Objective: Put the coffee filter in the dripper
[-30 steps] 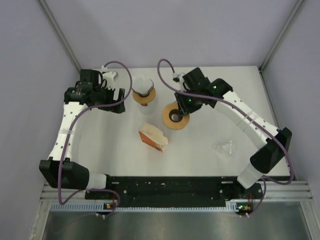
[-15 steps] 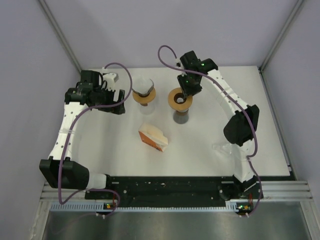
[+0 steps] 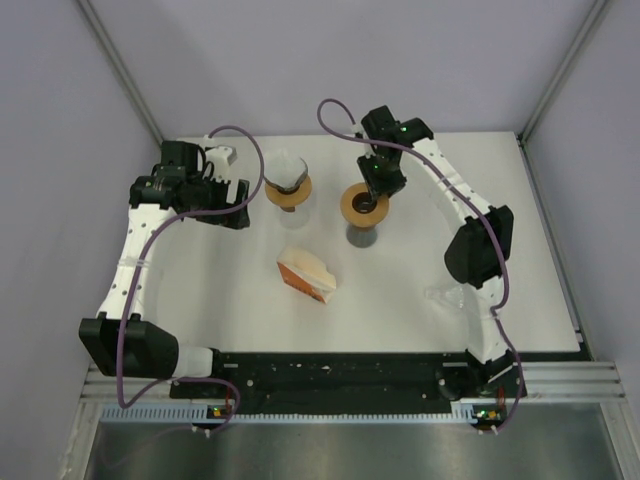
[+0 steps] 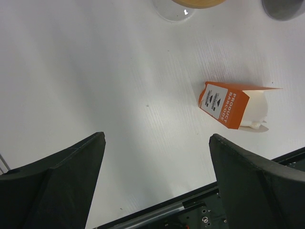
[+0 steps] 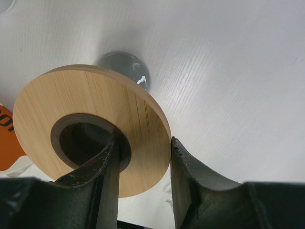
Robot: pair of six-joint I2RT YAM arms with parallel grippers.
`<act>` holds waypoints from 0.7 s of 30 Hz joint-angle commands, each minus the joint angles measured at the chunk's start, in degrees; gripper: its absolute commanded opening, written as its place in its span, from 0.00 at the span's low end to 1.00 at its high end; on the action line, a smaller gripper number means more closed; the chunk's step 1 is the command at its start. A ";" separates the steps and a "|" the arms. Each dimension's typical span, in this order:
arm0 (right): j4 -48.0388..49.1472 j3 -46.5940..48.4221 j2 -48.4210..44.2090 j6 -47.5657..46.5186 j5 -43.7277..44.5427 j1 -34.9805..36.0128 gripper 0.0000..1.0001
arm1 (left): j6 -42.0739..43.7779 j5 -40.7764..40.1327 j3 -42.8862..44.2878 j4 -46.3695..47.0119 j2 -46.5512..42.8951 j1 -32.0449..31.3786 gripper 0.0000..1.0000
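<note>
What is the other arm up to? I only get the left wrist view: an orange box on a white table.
Observer: Its jaws pinch a wooden ring, one inside the hole, one outside the rim.
Operator: What stands beside my arm?
Observer: A second wooden ring with a pale cone rising from it, close to your open jaws.
Operator: Anything else out there?
Observer: A small clear glass piece, lying toward the right side.

Orange cardboard carton in front
Behind it stand wood-collared clear glass dripper, left, and wood-collared dark dripper, right.
</note>
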 commanded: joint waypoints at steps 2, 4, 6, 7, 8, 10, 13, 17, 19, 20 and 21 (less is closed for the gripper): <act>0.53 1.03 1.38 -0.49 -1.02 -0.80 0.11 | 0.70 1.17 0.00 1.37 -1.59 0.33 0.96; 0.71 1.03 1.65 -0.49 -1.64 -0.89 0.13 | 0.78 1.35 0.00 1.37 -1.59 0.41 0.96; 0.97 0.95 1.91 -0.49 -2.25 -1.07 0.19 | 0.70 1.43 0.00 1.45 -1.24 0.41 0.96; 1.06 0.77 1.91 -0.58 -2.60 -1.07 0.21 | 0.78 1.52 0.00 1.45 -1.33 0.41 0.96; 1.23 0.60 1.91 -0.67 -3.04 -1.07 0.24 | 0.70 1.61 0.08 1.37 -1.16 0.41 0.96; 1.41 0.42 2.00 -0.67 -3.14 -1.16 0.30 | 0.78 1.70 0.08 1.45 -1.15 0.41 0.96; 1.50 0.42 2.09 -0.76 -3.14 -1.24 0.43 | 0.70 1.70 0.26 1.45 -1.07 0.33 0.95; 1.59 1.03 0.95 -0.32 -2.87 -1.24 0.61 | 0.78 2.05 0.43 1.37 -0.89 0.41 0.96; 1.59 1.38 0.16 0.03 -2.43 -1.24 0.64 | 0.70 2.22 0.43 1.37 -0.63 0.41 0.96; 1.59 1.39 -0.45 0.21 -1.74 -1.24 0.65 | 0.70 2.23 0.52 1.28 -0.80 0.41 0.96; 1.85 1.30 -1.07 0.56 -1.03 -1.24 0.66 | 0.70 2.40 0.61 1.19 -0.80 0.41 0.96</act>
